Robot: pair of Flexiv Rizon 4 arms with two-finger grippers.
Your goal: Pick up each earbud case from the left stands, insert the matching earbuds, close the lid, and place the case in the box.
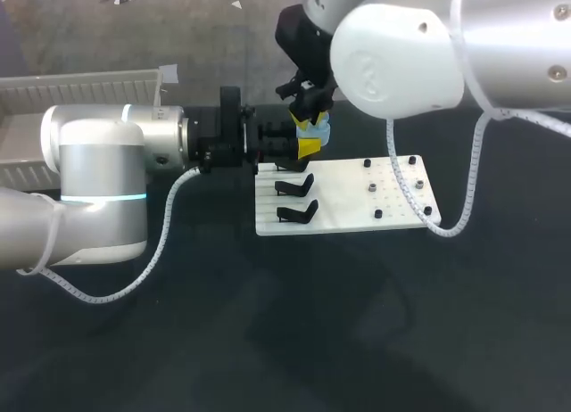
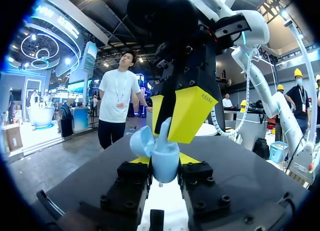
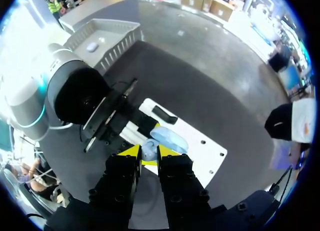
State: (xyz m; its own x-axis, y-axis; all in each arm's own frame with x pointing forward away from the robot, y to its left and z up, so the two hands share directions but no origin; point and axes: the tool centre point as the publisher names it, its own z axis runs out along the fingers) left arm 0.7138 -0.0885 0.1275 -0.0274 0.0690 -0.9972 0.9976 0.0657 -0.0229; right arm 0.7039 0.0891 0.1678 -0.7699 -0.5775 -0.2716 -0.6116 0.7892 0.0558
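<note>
Head view: one case (image 1: 322, 127) fast in left claw (image 2: 165, 163), one earbud (image 2: 164, 126) in right claw (image 3: 148, 155), three stands (image 1: 297, 213).

Pale blue case (image 2: 165, 161) and earbud (image 2: 164, 127), white board (image 1: 357, 202)

Shows two arms in smooth silver-grey shells with rounded, drum-like joints. Wears on the left arm (image 1: 94, 153) a thin glowing cyan ring (image 1: 103, 198) and a white ribbed cable (image 1: 166, 238) looping alongside. Carries on the right arm (image 1: 428, 46) a domed cap with a raised round mark (image 1: 368, 73), small sunken screws (image 1: 558, 71) and another ribbed cable (image 1: 470, 185). Turns black at both wrists. Ends at the left gripper (image 2: 165, 161) and the right gripper (image 3: 148, 153) in blocky black fingers (image 2: 132, 188) studded with screw heads (image 2: 123, 180) and tipped with bright yellow wedges (image 2: 187, 113).
</note>
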